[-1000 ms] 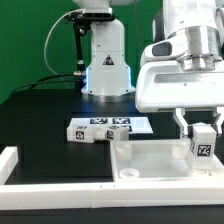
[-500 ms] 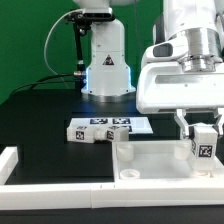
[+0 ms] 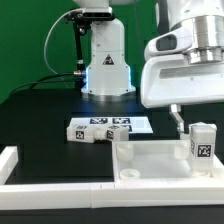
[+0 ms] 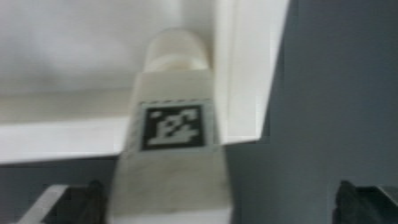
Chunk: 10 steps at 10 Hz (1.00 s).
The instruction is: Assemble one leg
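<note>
– Your claw (image 3: 199, 117) has opened around the leg (image 3: 203, 143) since half a second ago. Before, the fingers flanked its upper part closely; now they stand wider apart beside its top, and the leg has stayed where it was.

– So you've let go?

– It looks that way. In the wrist view the two dark fingertips stand well apart on either side of the leg, with a wide gap on the right only. Your claw is wide open with nothing in it.

– And where does that leave the leg?

– It is upright on its own at about four o'clock in the exterior view, on the near right corner of the white panel (image 3: 150, 160). I'd judge this step close to done, if the leg is seated properly.

– Can you confirm that it is?

– No. Its foot is hidden behind the panel's raised edge, so you can't tell whether it sits fully in a hole. The wrist view is blurred, and the exterior view shows only one finger (image 3: 177, 118), the other being cut off at three o'clock. The other legs (image 3: 92, 132) lie near the middle of the worktop (image 3: 40, 115), by the marker board (image 3: 140, 122).
</note>
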### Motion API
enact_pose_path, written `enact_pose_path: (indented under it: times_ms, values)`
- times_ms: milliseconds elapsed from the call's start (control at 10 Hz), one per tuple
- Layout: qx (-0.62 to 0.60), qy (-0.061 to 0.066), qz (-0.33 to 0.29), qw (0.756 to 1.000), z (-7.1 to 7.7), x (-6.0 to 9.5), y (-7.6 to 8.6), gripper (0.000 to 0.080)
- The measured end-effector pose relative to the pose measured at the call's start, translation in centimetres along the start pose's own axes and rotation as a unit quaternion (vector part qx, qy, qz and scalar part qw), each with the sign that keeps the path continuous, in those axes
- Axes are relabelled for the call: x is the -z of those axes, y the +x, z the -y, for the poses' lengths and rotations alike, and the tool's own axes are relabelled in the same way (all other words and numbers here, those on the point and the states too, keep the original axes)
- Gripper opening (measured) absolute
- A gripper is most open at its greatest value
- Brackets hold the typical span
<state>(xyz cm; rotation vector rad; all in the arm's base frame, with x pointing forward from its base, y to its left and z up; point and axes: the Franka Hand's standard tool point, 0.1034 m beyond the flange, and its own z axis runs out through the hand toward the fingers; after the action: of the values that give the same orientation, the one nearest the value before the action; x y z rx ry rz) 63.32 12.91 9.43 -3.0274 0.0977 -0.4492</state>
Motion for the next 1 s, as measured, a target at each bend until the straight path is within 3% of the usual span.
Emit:
enact_pose_path:
  times_ms: [200, 500, 700, 900, 1000]
  values:
    - [-0.002, -0.003, 0.061, 0.998, -0.5, -0.3, 0.6, 0.0648]
    - [0.01, -0.034, 0.125, 0.991, -3.4, -0.8, 0.2, 0.0649]
    - [-0.012, -0.039, 0.11, 0.993, -2.8, -1.2, 0.2, 0.0649]
    - [-0.035, -0.042, 0.109, 0.993, -3.0, -1.2, 0.2, 0.0388]
    - [-0.067, -0.045, 0.107, 0.991, -3.0, -1.2, 0.2, 0.0388]
